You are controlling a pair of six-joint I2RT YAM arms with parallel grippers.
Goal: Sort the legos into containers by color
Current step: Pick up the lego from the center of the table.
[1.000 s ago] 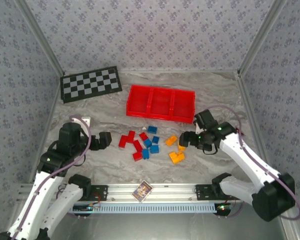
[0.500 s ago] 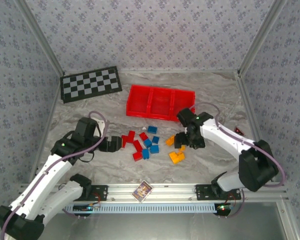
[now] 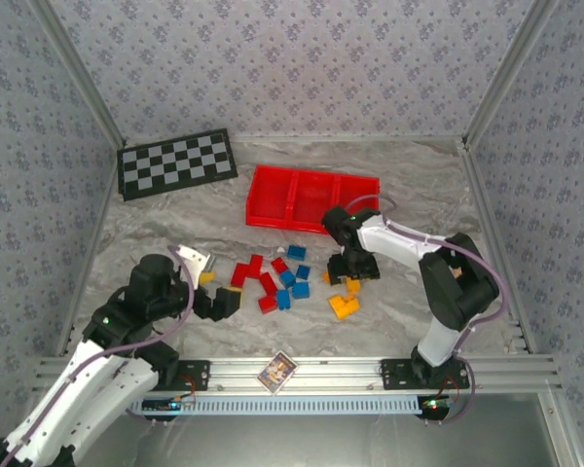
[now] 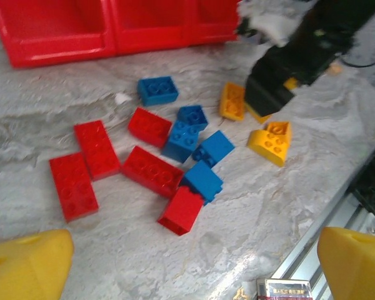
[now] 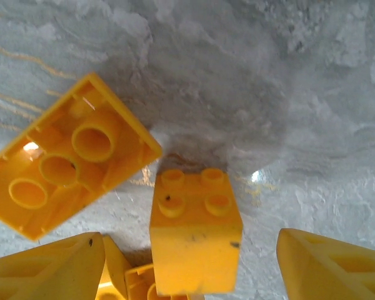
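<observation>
Shows right gripper (image 5: 187, 256), frame bottom, part open around untouched small square orange-yellow plastic brick (image 5: 195, 231); left gripper (image 4: 194, 244) wide open, empty

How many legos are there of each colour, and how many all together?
Red plastic lego bricks: 5
Blue plastic lego bricks: 5
Orange-yellow plastic lego bricks: 4 that I can make out; the right claw hangs over them and may hide part of one
Total: 14
</observation>
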